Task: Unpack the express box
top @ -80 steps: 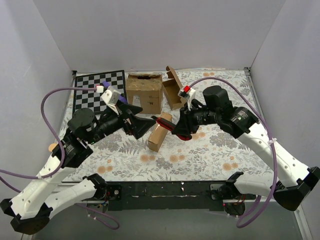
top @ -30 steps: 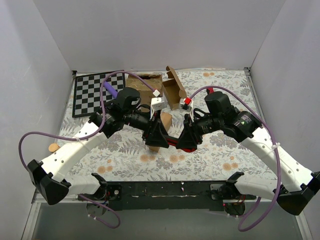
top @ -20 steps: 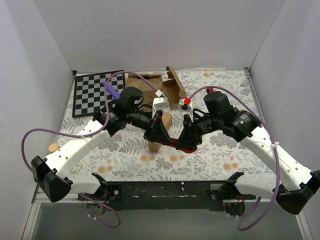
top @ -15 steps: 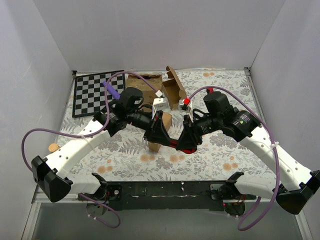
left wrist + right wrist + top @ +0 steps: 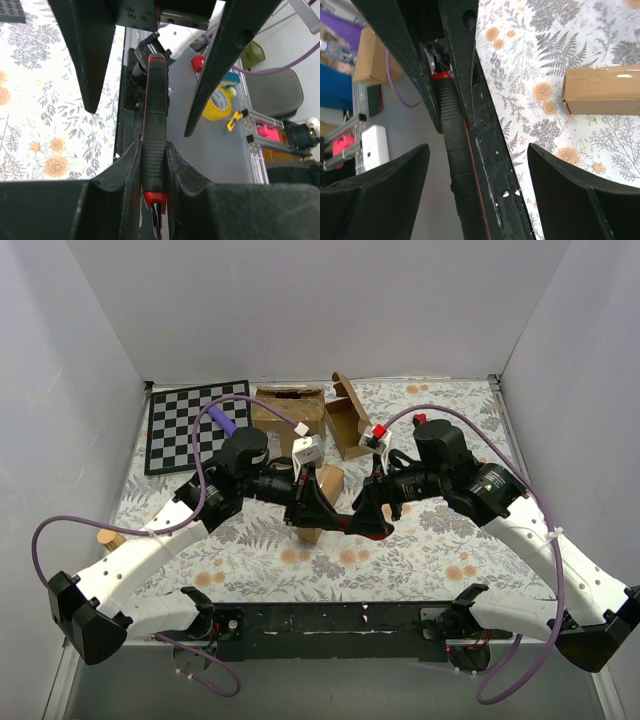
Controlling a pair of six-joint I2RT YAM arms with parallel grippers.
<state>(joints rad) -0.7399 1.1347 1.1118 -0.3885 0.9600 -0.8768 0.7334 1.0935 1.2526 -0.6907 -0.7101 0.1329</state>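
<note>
The express box is a small plain brown mailer lying closed on the floral cloth at mid-table, partly hidden behind my left gripper; the right wrist view shows the express box at the upper right. My left gripper is shut on a red-and-black utility knife and holds it above the cloth. In the left wrist view the knife handle is pinched between the left fingers. My right gripper stands open around the knife's other end, and its fingers stay apart from the handle.
A large brown carton with black print stands at the back centre. An opened small mailer is beside it on the right. A checkerboard mat lies at the back left. A small tan piece sits near the left edge.
The left gripper closed on the knife while the right still held it. The right gripper has now opened and let go. The left arm moved down and turned to reach the knife; the right arm shifted slightly.
</note>
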